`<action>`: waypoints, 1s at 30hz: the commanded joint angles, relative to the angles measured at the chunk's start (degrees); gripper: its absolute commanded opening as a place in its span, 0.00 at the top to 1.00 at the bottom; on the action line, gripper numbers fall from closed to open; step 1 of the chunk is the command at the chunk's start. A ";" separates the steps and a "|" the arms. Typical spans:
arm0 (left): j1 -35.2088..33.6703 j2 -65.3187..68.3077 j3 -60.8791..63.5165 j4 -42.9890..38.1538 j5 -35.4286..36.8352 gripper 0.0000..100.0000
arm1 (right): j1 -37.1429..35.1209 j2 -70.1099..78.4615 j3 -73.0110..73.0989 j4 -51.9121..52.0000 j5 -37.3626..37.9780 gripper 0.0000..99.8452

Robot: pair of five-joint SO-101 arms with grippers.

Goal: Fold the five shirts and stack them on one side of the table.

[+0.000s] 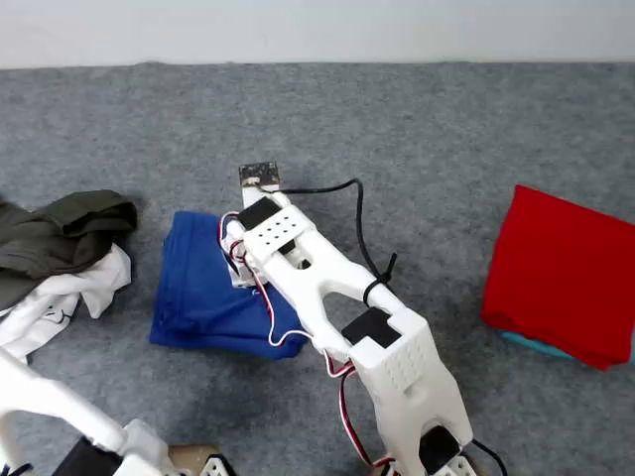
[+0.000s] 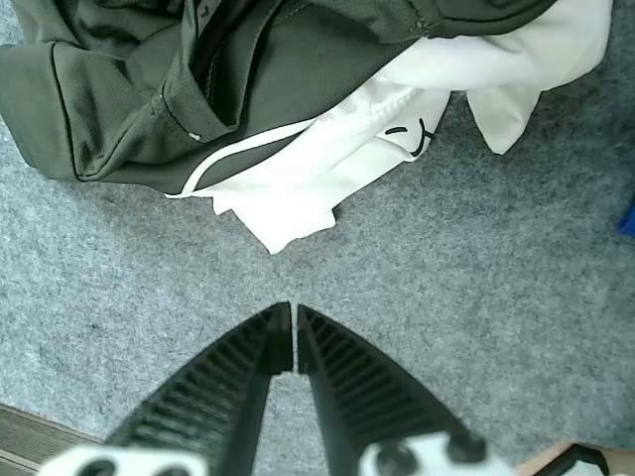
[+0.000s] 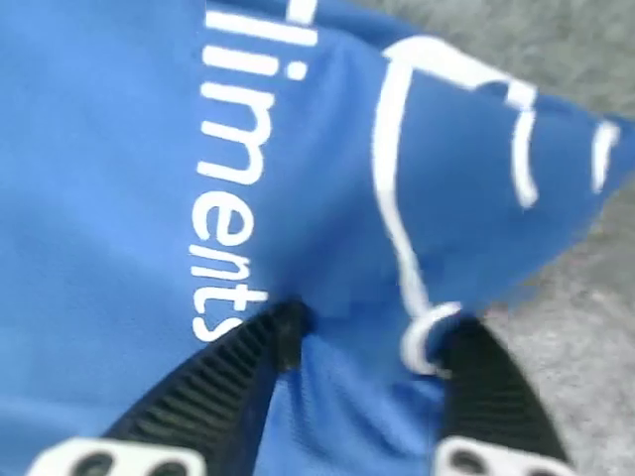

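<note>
A folded blue shirt (image 1: 203, 293) with white print lies left of the table's middle. My right gripper (image 1: 238, 253) is down on its right edge. In the right wrist view the blue shirt (image 3: 129, 198) lies under my right gripper (image 3: 372, 332), which is open with raised fabric between the fingertips. My left gripper (image 2: 295, 319) is shut and empty above bare grey cloth, a short way from a crumpled white shirt (image 2: 317, 169) lying partly under a dark olive shirt (image 2: 149, 89). At the left edge lie the olive shirt (image 1: 60, 233) and the white shirt (image 1: 60, 293).
A folded red shirt (image 1: 561, 273) rests on a folded light blue one (image 1: 536, 345) at the right edge. The left arm's white link (image 1: 60, 402) crosses the bottom left corner. Grey cloth (image 1: 417, 129) covers the table.
</note>
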 commanded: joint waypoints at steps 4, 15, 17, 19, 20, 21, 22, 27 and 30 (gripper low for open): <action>0.35 -1.67 -0.22 -0.79 -0.35 0.97 | 0.57 1.45 0.62 0.92 0.00 0.99; 0.26 -1.67 -0.22 -0.79 -0.35 0.97 | 4.35 -4.35 -2.46 18.77 11.43 0.99; 0.35 -1.67 -0.22 -0.79 -0.35 0.97 | 6.29 -6.99 -2.37 21.49 13.01 0.99; 0.35 -1.67 -0.22 -0.79 -0.35 0.97 | 8.66 -9.27 -2.37 23.96 15.65 0.99; 0.35 -1.67 -0.22 -0.79 -0.35 0.97 | 9.98 -10.15 -2.37 25.19 17.32 0.99; 0.26 -1.67 -0.22 -0.79 -0.35 0.97 | 11.38 -10.86 -2.37 26.42 19.34 0.99; 0.26 -1.76 -0.22 -0.79 -0.35 0.97 | 13.14 -11.47 -2.37 27.30 21.98 0.99; 0.26 -1.85 -0.22 -0.79 -0.35 0.97 | 25.36 -11.12 -2.64 25.27 45.27 0.99; 0.26 -1.58 -0.22 -0.79 -0.35 0.97 | 31.34 -9.19 -2.64 19.56 65.14 0.99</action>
